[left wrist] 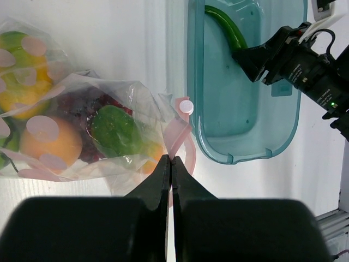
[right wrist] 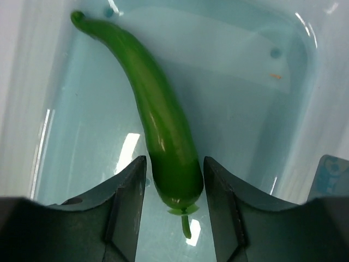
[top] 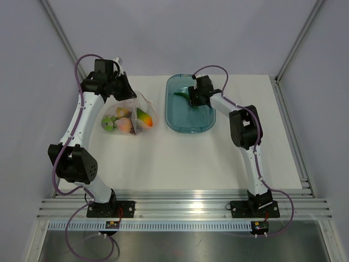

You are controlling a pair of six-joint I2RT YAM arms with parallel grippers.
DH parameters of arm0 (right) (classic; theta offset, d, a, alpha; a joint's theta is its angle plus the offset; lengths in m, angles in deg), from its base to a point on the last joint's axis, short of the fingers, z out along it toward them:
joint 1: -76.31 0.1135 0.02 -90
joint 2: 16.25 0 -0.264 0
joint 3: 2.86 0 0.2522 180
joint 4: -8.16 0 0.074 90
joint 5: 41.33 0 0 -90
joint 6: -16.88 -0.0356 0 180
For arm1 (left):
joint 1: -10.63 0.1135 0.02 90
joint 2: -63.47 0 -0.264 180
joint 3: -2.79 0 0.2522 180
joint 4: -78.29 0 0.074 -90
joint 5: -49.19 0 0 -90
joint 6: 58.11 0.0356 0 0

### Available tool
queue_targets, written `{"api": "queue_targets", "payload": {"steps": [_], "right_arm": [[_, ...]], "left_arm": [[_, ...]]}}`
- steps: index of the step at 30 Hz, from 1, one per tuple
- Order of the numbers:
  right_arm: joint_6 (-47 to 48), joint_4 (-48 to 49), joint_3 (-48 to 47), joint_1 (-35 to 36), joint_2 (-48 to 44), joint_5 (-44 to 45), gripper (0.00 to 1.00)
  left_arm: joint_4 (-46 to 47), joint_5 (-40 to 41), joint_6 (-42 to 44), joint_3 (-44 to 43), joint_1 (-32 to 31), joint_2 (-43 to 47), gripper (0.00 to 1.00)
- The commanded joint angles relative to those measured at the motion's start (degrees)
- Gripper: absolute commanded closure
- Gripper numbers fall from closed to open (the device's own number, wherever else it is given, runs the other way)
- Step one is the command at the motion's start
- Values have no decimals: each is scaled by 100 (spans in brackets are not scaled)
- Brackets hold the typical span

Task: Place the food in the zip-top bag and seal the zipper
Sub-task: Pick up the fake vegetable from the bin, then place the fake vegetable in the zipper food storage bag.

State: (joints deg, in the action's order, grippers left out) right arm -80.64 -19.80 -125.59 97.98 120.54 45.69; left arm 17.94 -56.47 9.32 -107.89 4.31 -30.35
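The clear zip-top bag (top: 131, 113) lies on the table's left side with several toy fruits inside: a mango (top: 144, 117), a peach-pink one (top: 124, 125) and a green one (top: 109, 124). In the left wrist view the bag (left wrist: 82, 93) shows a green round fruit (left wrist: 115, 130), dark grapes (left wrist: 76, 106) and an orange fruit (left wrist: 52, 143). My left gripper (left wrist: 172, 161) is shut on the bag's pinkish zipper strip (left wrist: 180, 134) at its mouth corner. My right gripper (right wrist: 174, 164) is open inside the teal tray, its fingers on either side of the stem end of a green chili pepper (right wrist: 158, 114).
The teal tray (top: 185, 127) stands right of the bag, close to it, and holds only the pepper (top: 182, 94). In the left wrist view the right arm (left wrist: 305, 65) reaches into the tray (left wrist: 245, 155). Grey walls enclose the white table.
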Motion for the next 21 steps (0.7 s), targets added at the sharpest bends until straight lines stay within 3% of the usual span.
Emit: {"api": "queue_targets", "payload": {"steps": [1,4,6,8,9,11,12,17,21], "right_arm": [[568,-355,-186,179,-355,429,47],[718,-487,-221,258,-285,579,44],[893,-558,-213,285,-241,623,49],[841,-532,-108,294,-337,667,64],[823,-497,-38,294,-398,694,76],[788,-374,208,285,-714,720,87],[788,-347,296,285,-828,781,100],[569,-294,1024,285,-1891,826,100],[612,-609,1404,285,-2744,326,100]], "left_arm": [[335,-157,-72,7,-26,250,100],[335,-157,-81,-19,-44,250,100],[326,-183,-90,-28,-61,250,100],[308,-174,-90,-37,-70,276,100],[300,-174,-90,-37,-70,285,100],[282,-174,-72,-28,-70,312,100],[282,-174,-72,-20,-70,320,100],[378,-183,-116,50,-70,400,100],[440,-192,-160,165,-70,487,100]]}}
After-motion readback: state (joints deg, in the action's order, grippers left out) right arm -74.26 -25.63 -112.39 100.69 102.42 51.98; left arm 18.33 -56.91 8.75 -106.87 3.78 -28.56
